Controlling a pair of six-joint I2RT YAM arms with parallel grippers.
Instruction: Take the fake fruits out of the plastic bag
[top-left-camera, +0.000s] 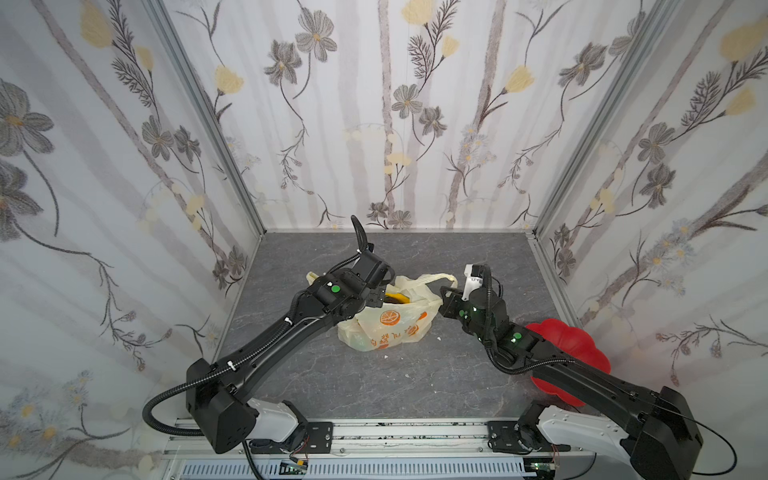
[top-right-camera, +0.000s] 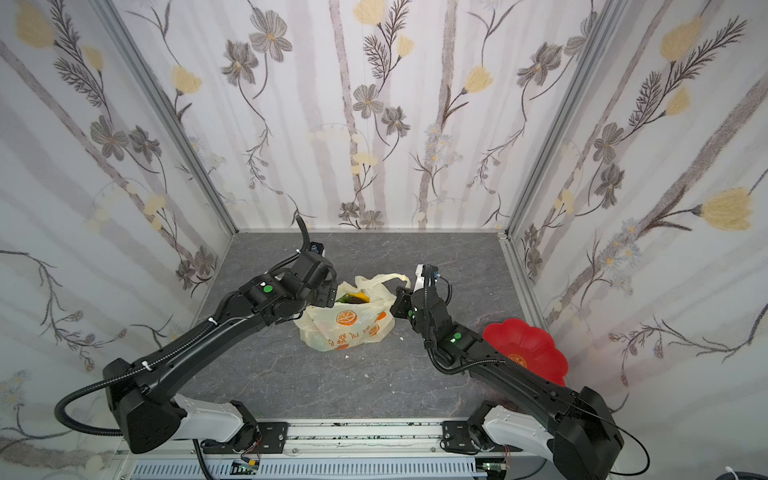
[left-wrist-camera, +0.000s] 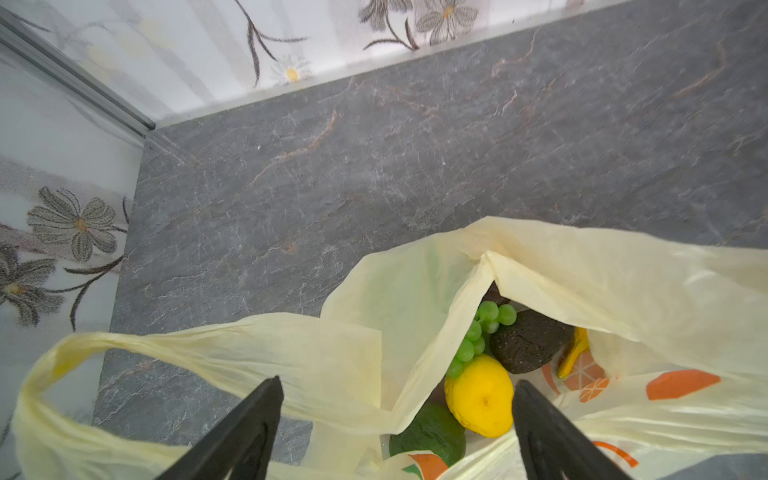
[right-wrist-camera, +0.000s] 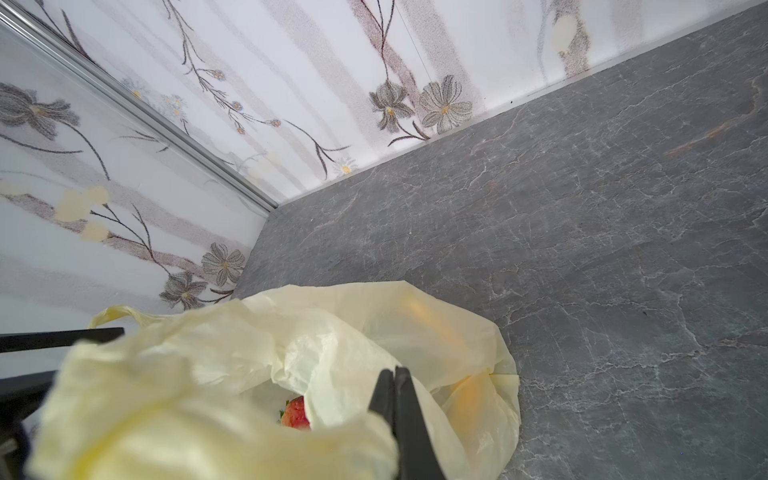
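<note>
Left wrist view: plastic bag (left-wrist-camera: 623, 291) holds lemon (left-wrist-camera: 480, 395), grapes (left-wrist-camera: 488, 312), avocado (left-wrist-camera: 428, 432), dark brown piece (left-wrist-camera: 528, 340).

Three walls (top-left-camera: 374, 124) close the booth, papered white with pale grey vertical stripes, grey-brown flowers and soft yellow blooms; slim aluminium posts (top-left-camera: 203, 112) run down both rear corners; the floor (top-left-camera: 374, 382) is a dark grey slate-look surface, veined with thin pale and rusty lines; a few white crumbs (top-left-camera: 385, 356) lie on it; a silver rail (top-left-camera: 415, 434) edges the near side; the light is even and soft.
</note>
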